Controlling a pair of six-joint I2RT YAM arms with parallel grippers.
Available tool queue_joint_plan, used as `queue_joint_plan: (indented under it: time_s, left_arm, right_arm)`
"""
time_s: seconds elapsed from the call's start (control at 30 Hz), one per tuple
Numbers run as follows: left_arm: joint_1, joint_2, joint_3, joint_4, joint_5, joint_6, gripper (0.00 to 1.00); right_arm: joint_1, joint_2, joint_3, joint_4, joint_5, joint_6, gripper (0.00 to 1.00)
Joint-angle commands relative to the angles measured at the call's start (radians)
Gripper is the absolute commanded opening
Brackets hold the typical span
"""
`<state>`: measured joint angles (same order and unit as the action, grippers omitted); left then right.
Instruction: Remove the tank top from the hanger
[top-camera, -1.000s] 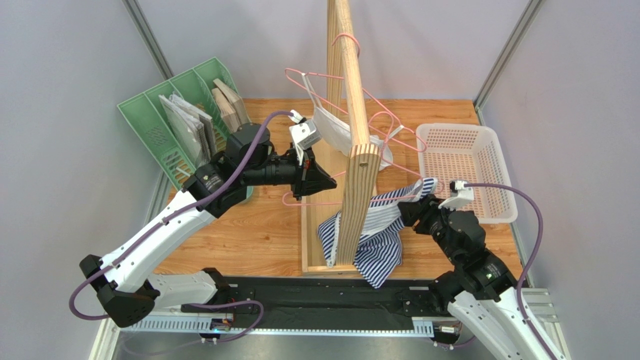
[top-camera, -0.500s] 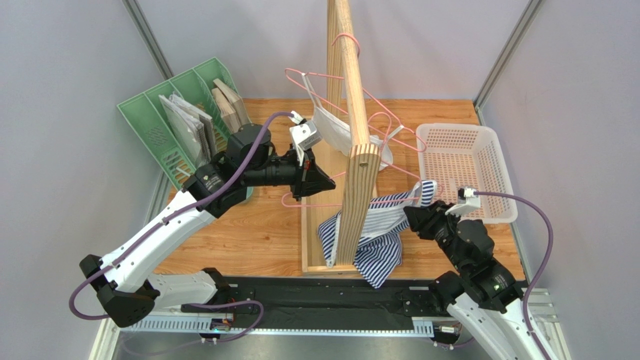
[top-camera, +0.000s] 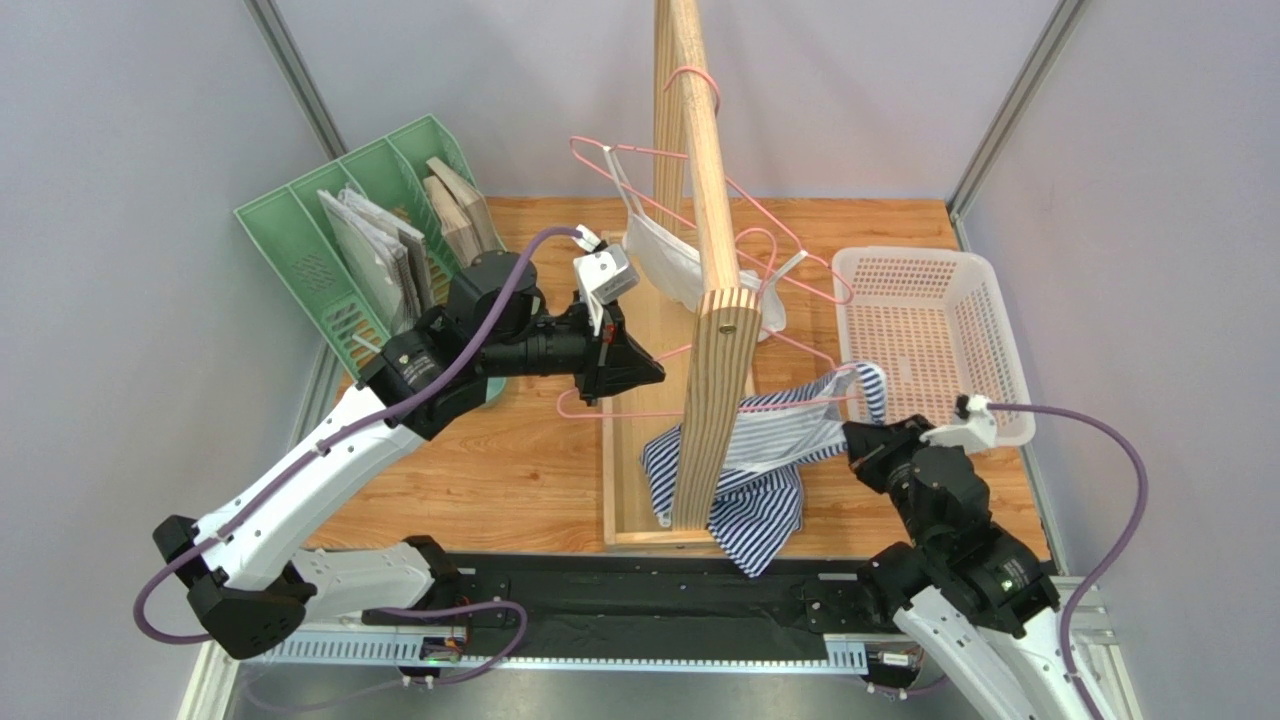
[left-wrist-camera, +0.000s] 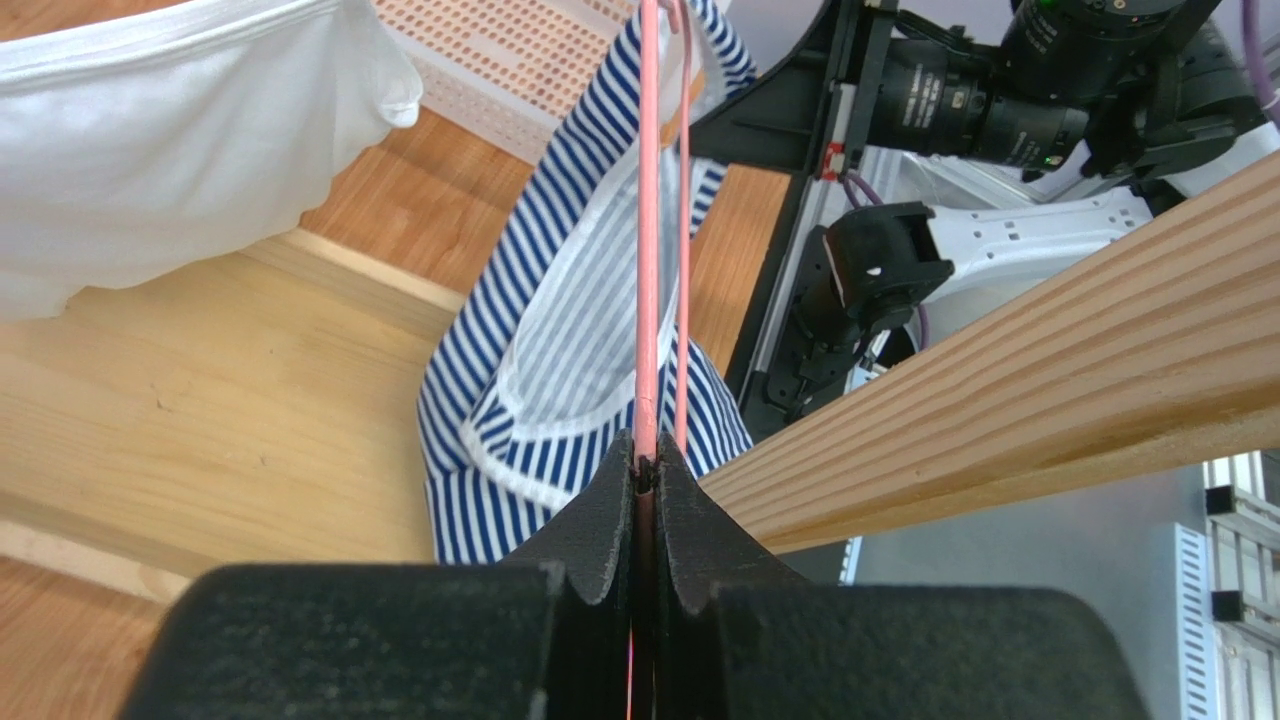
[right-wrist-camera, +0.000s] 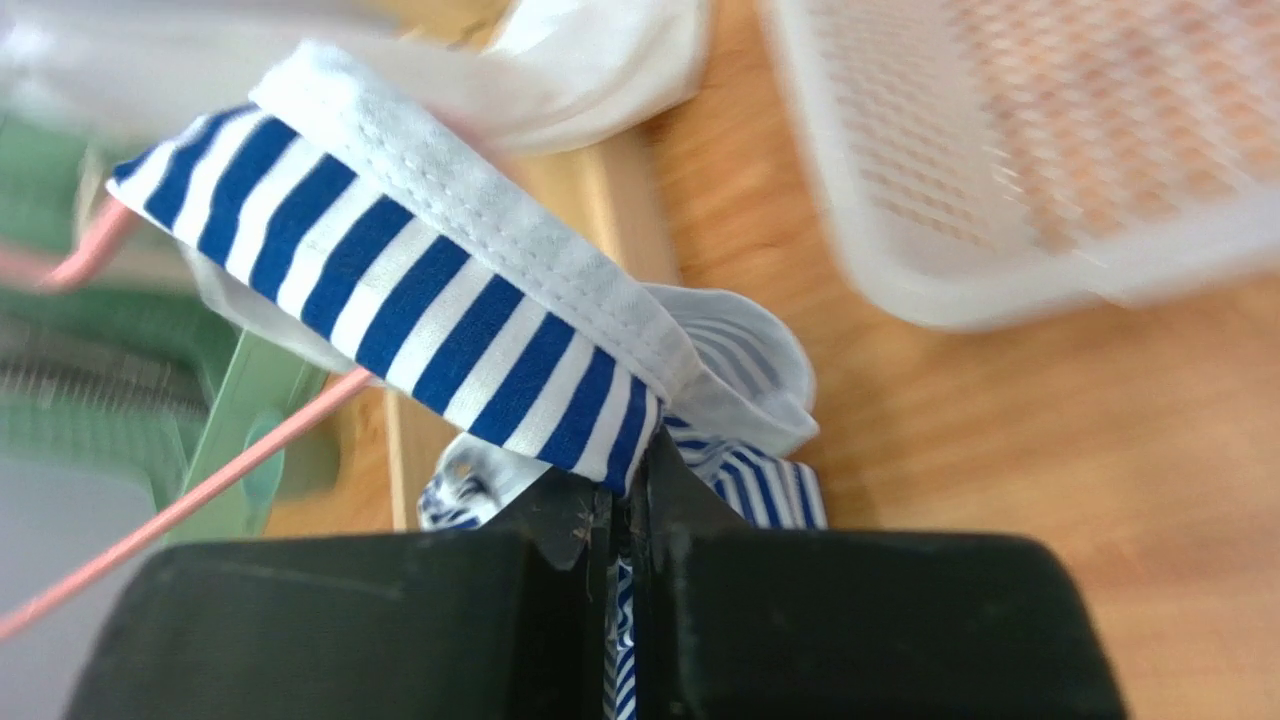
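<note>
Pinching tank top (right-wrist-camera: 451, 323): right hand (right-wrist-camera: 622, 489)

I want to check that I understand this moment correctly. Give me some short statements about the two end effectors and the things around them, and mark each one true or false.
1. The left end effector is shut on the pink hanger. True.
2. The right end effector is open and holds nothing. False: it is shut on an edge of the striped tank top.
3. The striped tank top lies inside the white basket. False: it hangs beside the wooden rack, outside the basket.
4. The green file organizer stands on the left arm's side of the table. True.
</note>
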<state>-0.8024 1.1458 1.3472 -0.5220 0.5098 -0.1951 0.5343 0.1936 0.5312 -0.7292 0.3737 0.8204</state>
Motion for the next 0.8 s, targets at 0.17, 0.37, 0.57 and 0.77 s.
queue_joint_plan:
  time_s: [0.17, 0.37, 0.57, 0.77]
  left_arm:
    - [0.005, -0.067, 0.021, 0.002, -0.018, 0.008, 0.00]
    - [0.005, -0.074, 0.021, 0.013, 0.039, 0.016, 0.00]
    - [0.005, -0.031, 0.084, -0.033, 0.148, 0.054, 0.00]
    - [0.005, 0.046, 0.219, -0.087, 0.090, 0.057, 0.00]
  right_arm:
    - [0.003, -0.109, 0.148, -0.501, 0.551, 0.603, 0.00]
    - [0.003, -0.085, 0.151, -0.380, 0.485, 0.410, 0.00]
    - [0.003, -0.134, 0.127, -0.299, 0.438, 0.329, 0.00]
    - [0.004, -0.134, 0.130, -0.248, 0.401, 0.296, 0.00]
